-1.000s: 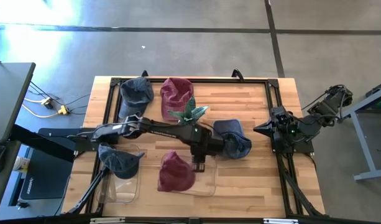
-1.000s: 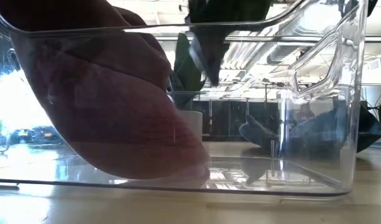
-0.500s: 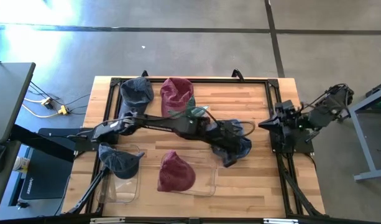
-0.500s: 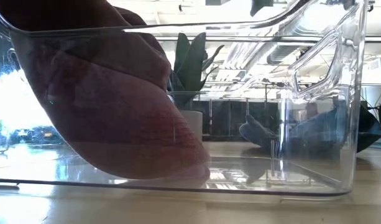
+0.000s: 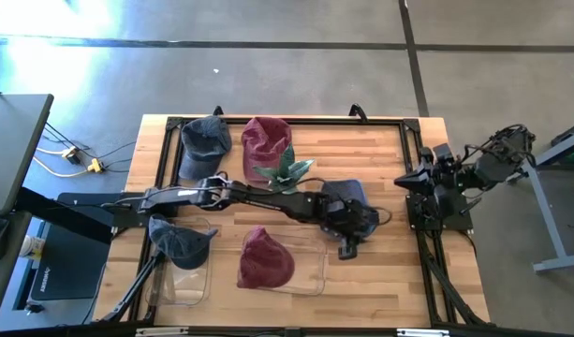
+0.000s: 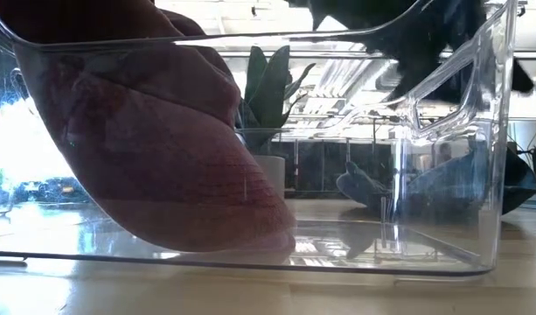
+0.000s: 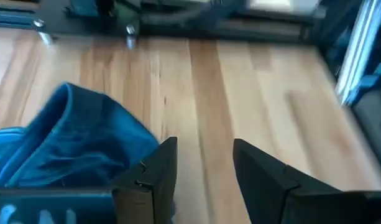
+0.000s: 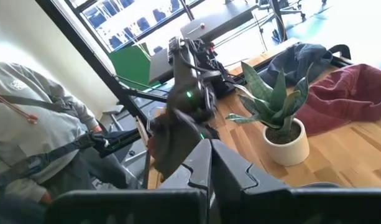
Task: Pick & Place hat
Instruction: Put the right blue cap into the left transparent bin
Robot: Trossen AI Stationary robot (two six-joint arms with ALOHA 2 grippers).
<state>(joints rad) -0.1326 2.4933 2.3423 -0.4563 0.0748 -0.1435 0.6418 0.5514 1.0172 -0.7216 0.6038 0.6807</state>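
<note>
the left gripper [image 7: 202, 163] has its jaws partly apart with bare wood between them and nothing held; a blue hat [image 7: 72, 143] lies just beside one finger. from above, this left gripper [image 5: 347, 245] sits at the end of its arm stretched across the wooden surface [image 5: 380, 281], over the near edge of the blue hat [image 5: 347, 201], which lies right of centre. just left of that hat stands a small potted plant [image 5: 285, 171], and behind the plant lies a maroon hat [image 5: 266, 140] with a dark blue hat [image 5: 204, 139] beside it at the far left. nearer the front, a second maroon hat [image 5: 265, 259] rests in a clear bin [image 5: 316, 279], and another dark blue hat [image 5: 179, 241] sits in a second clear bin [image 5: 188, 290] at the left. the right gripper [image 8: 210, 155] waits at the surface's right edge, jaws pressed together on nothing. a person in a grey top [image 8: 35, 124] shows beyond the surface.
</note>
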